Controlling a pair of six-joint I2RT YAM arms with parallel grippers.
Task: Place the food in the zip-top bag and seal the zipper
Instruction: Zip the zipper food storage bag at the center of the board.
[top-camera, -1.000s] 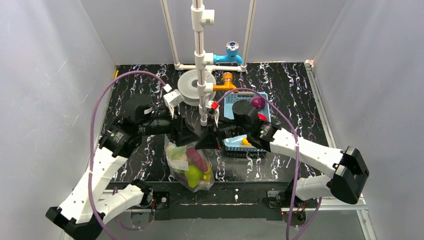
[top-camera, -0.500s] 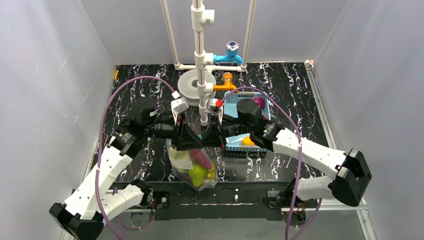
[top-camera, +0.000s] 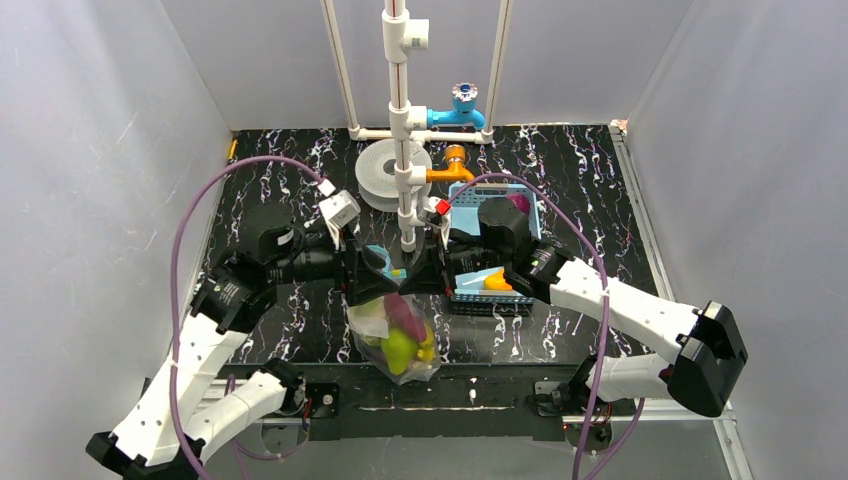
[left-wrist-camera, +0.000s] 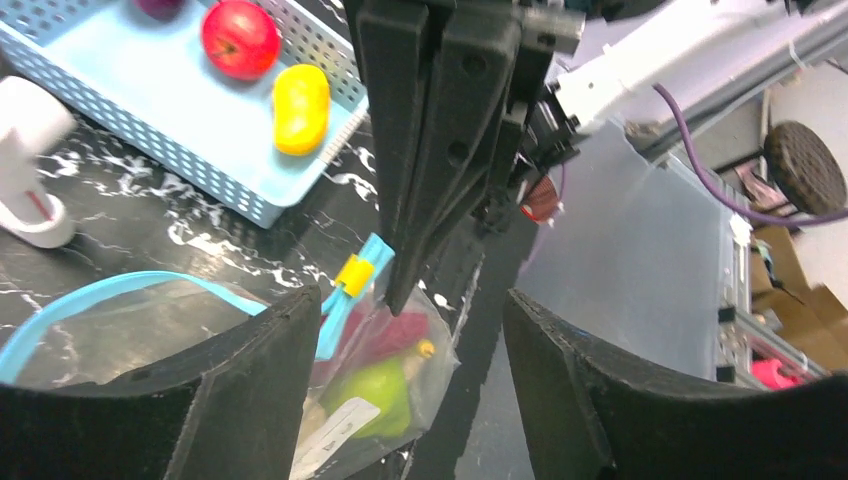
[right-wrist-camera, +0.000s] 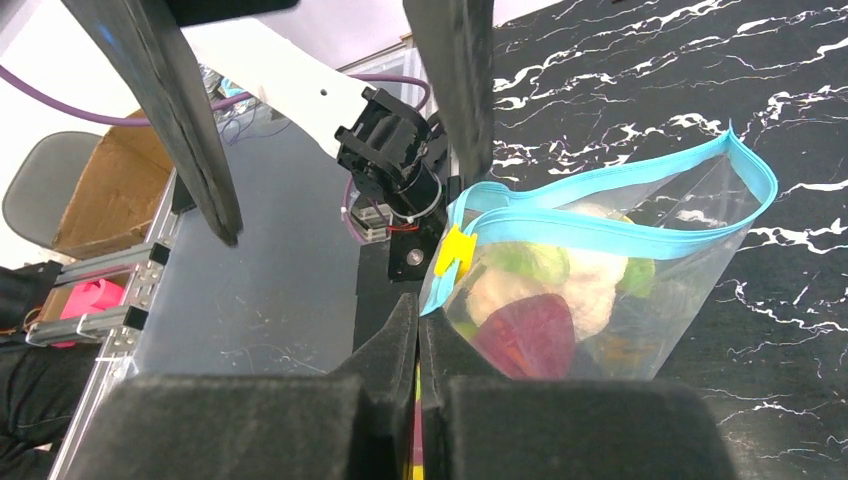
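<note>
Black, white-veined table (top-camera: 600, 170), plain white walls (top-camera: 110, 150) all round. Over on the left, left gripper (top-camera: 362, 280) spread wide, holding nothing, zipper end showing between its fingers. Bag (top-camera: 395, 335) slung between the arms near the front edge: thin, clear, crinkly film, bulging with food (right-wrist-camera: 530, 330), smooth rounded toys in green, maroon and pale cream. Zipper (right-wrist-camera: 610, 228) a soft blue ribbon, gaping in a loop, small yellow slider (right-wrist-camera: 457, 250) at one end. Right gripper (right-wrist-camera: 418, 340) clamped flat on the bag's corner, just below that slider. Further right, perforated light-blue basket (left-wrist-camera: 130, 110), glossy red apple (left-wrist-camera: 240, 37) and yellow piece (left-wrist-camera: 300, 108) not yet bagged. Risks from here: slick film slipping out of a single pinch under the load; tilting and spilling through the open mouth; sealing with food left behind.
</note>
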